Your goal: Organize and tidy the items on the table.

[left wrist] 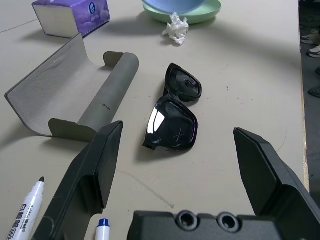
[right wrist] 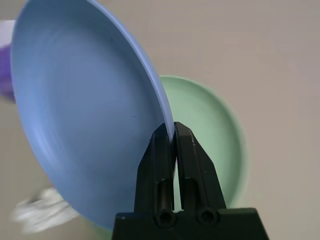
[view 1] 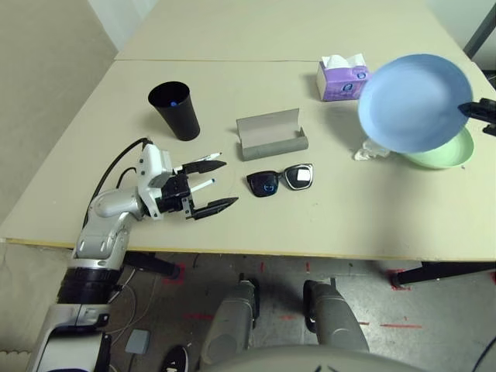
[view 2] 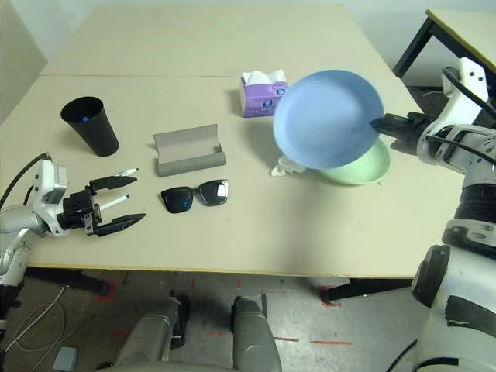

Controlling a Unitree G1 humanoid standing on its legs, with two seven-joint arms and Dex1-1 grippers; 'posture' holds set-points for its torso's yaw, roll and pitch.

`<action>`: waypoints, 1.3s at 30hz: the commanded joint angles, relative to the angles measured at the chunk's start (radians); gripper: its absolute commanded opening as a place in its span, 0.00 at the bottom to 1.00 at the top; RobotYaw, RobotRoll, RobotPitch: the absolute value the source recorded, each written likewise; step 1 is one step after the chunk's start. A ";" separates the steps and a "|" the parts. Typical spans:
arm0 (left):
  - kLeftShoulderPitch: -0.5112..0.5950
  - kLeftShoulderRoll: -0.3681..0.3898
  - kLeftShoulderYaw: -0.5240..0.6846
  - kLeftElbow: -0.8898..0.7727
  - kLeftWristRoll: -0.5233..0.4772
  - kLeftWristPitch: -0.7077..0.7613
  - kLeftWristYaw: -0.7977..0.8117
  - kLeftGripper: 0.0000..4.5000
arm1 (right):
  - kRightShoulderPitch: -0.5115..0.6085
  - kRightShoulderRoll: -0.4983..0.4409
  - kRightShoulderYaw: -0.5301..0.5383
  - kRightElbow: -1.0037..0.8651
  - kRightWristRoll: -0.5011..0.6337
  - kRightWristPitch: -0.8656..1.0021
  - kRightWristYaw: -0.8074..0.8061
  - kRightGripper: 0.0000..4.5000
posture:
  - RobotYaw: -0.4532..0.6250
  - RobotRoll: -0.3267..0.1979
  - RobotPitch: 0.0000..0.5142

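A: Where's the blue plate (view 2: 329, 118)?
B: Tilted on edge above the green plate (view 2: 360, 167), its rim pinched in the right gripper's (view 2: 382, 122) closed jaws, forearm reaching in from the right.
A: And the left gripper (view 1: 213, 185)?
B: Level over the table (view 1: 325, 225), jaws wide, empty, pointing at the sunglasses (view 1: 280, 180).

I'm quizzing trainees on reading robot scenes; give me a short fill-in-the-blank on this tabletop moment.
1. The right gripper is shut on the rim of the light-____ plate, held tilted above the table.
2. The plate resting on the table beneath it is light-____.
3. The grey glasses case lies ____, with the black sunglasses in front of it.
4. The left gripper has its jaws ____.

Missing words: blue; green; open; open
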State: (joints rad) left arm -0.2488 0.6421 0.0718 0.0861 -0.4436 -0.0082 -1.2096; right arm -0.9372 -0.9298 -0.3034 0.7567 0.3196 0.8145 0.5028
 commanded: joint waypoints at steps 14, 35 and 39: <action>0.014 0.010 -0.011 0.002 0.020 -0.010 -0.009 1.00 | 0.007 -0.034 0.027 0.094 -0.093 -0.044 0.016 0.12 | 0.29 0.62 0.38; -0.014 0.021 0.018 0.035 -0.013 0.007 -0.034 1.00 | 0.579 -0.141 0.159 -0.787 0.152 0.166 0.569 0.99 | 0.28 0.62 0.38; -0.015 0.022 0.022 0.018 -0.042 0.045 -0.041 1.00 | 0.572 -0.021 0.180 -0.851 0.156 0.132 0.488 0.99 | 0.28 0.62 0.39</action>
State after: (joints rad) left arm -0.2710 0.6548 0.0856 0.1206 -0.4728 0.0170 -1.2381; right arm -0.3675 -0.9841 -0.1389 -0.0604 0.4664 0.9592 1.0247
